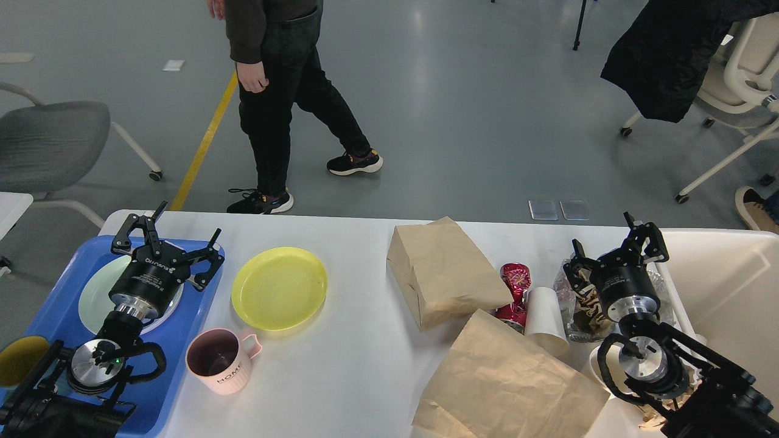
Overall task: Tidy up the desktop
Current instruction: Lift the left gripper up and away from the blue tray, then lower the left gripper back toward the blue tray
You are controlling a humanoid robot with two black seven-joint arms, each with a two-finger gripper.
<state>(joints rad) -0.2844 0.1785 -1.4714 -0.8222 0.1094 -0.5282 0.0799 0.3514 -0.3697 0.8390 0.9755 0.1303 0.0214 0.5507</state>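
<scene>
Desktop [359, 365]: white table with rounded corners, spanning nearly the full width of our view below a grey floor. Left end: blue tray [182, 359] holding a pale green plate [91, 298]; a cup with a yellow inside [18, 359] shows at the tray's near left edge. Our left tool [164, 237] hangs above the tray and the green plate, fingers spread apart, holding nothing. Just right of the tray: pink ribbed mug [219, 362] lettered HOME, upright, handle to the right; beyond it, yellow plate [279, 288], lying flat on the table. Centre right: brown paper bag [444, 274] lying flat; a second, larger brown paper bag [505, 383] nearer to us, its far corner near the first. Between and beside them: crumpled red foil wrapper [514, 280] and white paper cup [544, 319] on its side, touching the wrapper. Right of those: clear plastic container [575, 316] with dark crumpled contents. Our right tool [614, 246] stands over that container, fingers apart; we cannot tell whether they touch it. Right end: cream-white bin [724, 280] beside the table. Beyond the table: a person in black trousers [292, 85] walking, a grey chair [48, 146] to the left, a white chair [742, 79] draped with a dark coat to the right.
</scene>
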